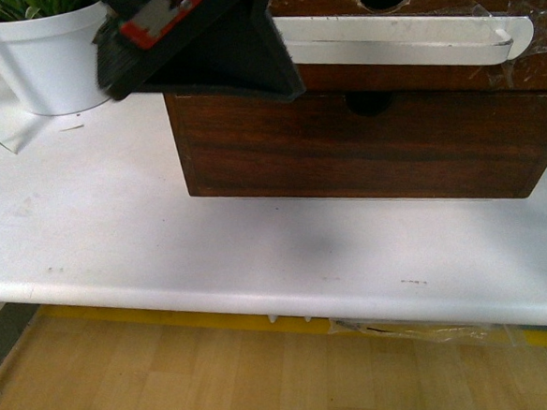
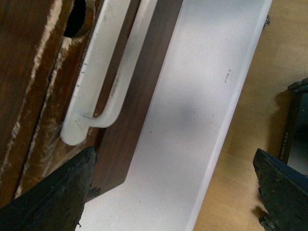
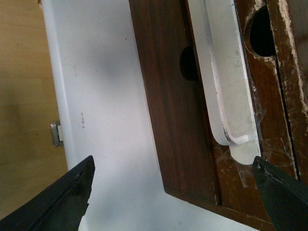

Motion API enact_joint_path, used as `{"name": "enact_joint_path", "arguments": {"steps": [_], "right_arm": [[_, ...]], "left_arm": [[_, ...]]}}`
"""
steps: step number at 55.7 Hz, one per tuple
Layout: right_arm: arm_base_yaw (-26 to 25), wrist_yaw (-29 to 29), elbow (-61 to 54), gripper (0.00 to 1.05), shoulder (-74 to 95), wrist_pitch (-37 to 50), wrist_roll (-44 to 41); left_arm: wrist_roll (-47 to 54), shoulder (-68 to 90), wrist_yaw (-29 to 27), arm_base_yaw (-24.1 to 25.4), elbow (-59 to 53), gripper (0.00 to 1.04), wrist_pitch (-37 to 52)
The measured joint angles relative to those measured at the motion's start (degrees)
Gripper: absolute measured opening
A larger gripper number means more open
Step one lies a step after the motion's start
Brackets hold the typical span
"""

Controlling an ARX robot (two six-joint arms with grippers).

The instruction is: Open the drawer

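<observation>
Both the left gripper (image 2: 174,155) and right gripper (image 3: 173,162) gape wide, empty, beside the drawer (image 1: 434,76) handle (image 1: 393,39).

White table (image 1: 116,235) carries a dark wooden drawer unit (image 1: 363,147) and a white plant pot (image 1: 43,62)

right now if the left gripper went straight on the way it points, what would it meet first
Probably the white table, centred ahead of the open left gripper; one finger sits by the white handle's end. Depth is unclear.
</observation>
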Motion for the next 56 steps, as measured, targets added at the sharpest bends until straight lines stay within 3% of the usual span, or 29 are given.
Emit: {"name": "enact_joint_path", "arguments": {"steps": [23, 56], "right_arm": [[1.8, 2.6, 2.8, 0.96, 5.6, 3.2, 0.7], [5.0, 4.3, 3.7, 0.96, 10.8, 7.9, 5.3]], "left_arm": [[0.6, 8.5, 1.1, -0.7, 7.0, 0.99, -1.1], [1.0, 11.8, 1.8, -1.4, 7.8, 0.99, -0.1]]}}
